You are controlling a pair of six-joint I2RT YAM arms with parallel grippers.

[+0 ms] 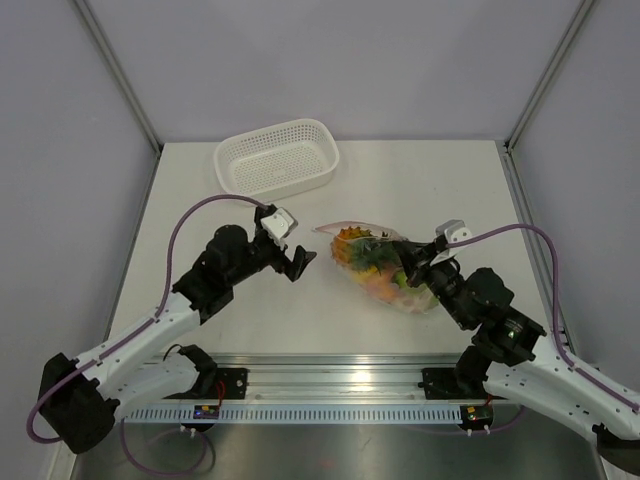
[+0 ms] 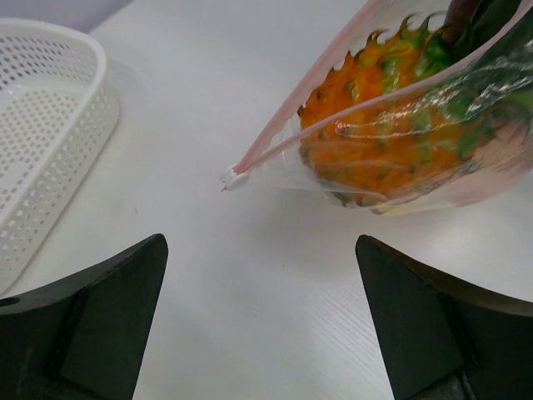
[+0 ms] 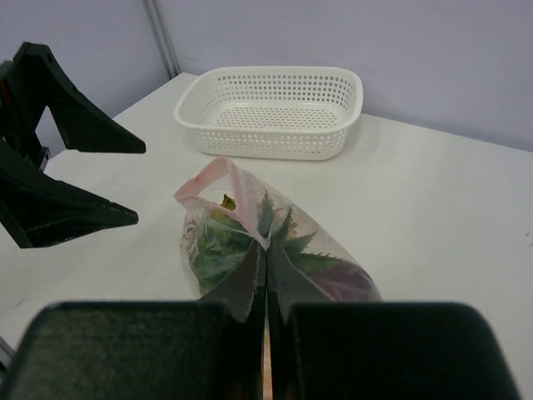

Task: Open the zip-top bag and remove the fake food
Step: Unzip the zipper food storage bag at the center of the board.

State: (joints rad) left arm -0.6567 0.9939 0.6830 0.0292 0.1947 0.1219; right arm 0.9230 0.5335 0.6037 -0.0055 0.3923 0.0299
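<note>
here, right end effector (image 3: pixel 266 257) pinching zip-top bag (image 1: pixel 372 268), left end effector (image 2: pixel 260 246) spread wide, near its corner

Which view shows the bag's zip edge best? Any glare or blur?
Left wrist view: the pink strip of the clear crinkly zip-top bag is sharp, but glare streaks the film over the orange-and-green plastic pineapple. Right wrist view: the right tool, shut on the bag, is a dark blur. Top view: evenly lit.

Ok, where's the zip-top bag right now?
Top view: the zip-top bag lies right of table centre, its right end pinched by the right tool, the open left tool to its left, the white perforated basket behind.
</note>
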